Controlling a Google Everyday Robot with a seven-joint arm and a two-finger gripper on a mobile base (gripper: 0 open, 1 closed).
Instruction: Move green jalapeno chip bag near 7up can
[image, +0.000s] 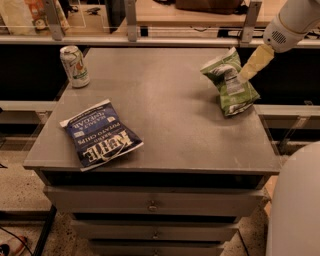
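The green jalapeno chip bag (231, 85) stands tilted near the right edge of the grey cabinet top (165, 95). My gripper (246, 74) comes down from the upper right on a white arm and touches the bag's upper right edge. The 7up can (75, 66) stands upright at the far left corner of the top, a long way left of the bag.
A dark-blue Kettle chip bag (101, 134) lies flat at the front left. Drawers (152, 205) run below the top's front edge. A rail with posts (131, 22) runs behind the top. A white robot part (297, 210) fills the lower right corner.
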